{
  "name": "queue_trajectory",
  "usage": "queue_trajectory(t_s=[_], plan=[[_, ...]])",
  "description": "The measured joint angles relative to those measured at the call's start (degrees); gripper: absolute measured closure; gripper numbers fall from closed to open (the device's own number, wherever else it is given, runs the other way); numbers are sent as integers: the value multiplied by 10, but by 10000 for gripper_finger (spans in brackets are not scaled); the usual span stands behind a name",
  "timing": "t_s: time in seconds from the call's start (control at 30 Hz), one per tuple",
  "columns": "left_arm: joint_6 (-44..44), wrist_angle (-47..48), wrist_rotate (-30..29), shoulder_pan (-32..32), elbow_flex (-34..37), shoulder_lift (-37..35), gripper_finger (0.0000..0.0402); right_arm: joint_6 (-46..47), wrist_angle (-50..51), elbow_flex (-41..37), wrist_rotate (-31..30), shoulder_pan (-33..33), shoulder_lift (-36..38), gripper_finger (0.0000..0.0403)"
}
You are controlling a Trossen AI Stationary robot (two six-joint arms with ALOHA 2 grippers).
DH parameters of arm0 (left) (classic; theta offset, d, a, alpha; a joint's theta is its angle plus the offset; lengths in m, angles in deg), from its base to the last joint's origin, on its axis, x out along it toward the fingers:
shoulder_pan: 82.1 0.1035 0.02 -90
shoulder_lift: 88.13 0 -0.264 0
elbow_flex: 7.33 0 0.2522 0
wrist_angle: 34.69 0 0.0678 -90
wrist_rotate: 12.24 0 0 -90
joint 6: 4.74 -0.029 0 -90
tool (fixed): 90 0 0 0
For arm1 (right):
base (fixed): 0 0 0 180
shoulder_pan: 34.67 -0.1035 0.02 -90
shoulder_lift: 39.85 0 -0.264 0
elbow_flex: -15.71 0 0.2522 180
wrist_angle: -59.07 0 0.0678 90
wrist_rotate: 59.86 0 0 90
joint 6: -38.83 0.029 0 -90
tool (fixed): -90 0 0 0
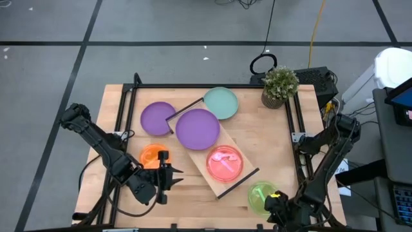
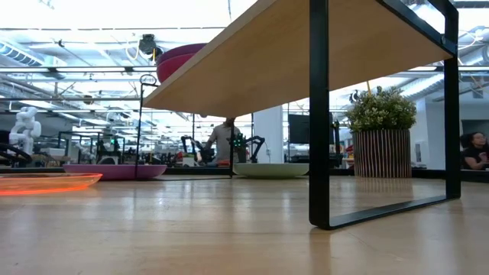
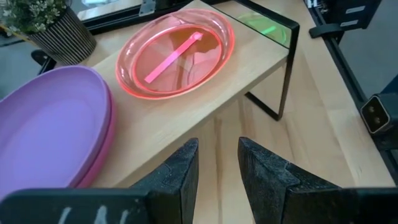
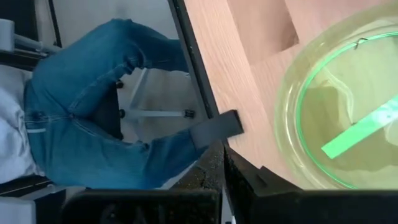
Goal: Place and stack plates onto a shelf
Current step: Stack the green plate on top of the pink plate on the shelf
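counter point(image 1: 116, 129) wood, carrying all | shelf point(image 1: 199, 158) slanted mid-counter, bearing large purple plate point(image 1: 197, 128) far end, red plate point(image 1: 224, 162) near end | green plate point(image 1: 261, 196) on counter, near right | left gripper point(image 1: 168, 176) near-left of shelf, jaws released, empty | right gripper point(image 1: 275, 205) beside green plate, jaws clenched, empty

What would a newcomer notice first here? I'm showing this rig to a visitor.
Probably the bright plates: a purple plate and a red see-through plate sit on the slanted wooden shelf at mid-table. A potted plant stands at the far right corner, and the left gripper, open and empty, waits beside an orange plate.
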Motion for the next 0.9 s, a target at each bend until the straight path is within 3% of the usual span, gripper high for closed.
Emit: queue_trajectory(t_s=[0.27, 0.5, 0.6, 0.9], plan=[[1, 0, 0, 8, 0, 0, 282, -5, 35, 0, 2, -5, 1, 403], [17, 0, 1, 8, 0, 0, 282, -21, 66, 0, 82, -11, 1, 403], [34, 0, 1, 8, 0, 0, 282, -31, 63, 0, 88, -11, 1, 397], [103, -9, 1, -3, 0, 1, 282, -42, 45, -23, 71, -11, 1, 318]])
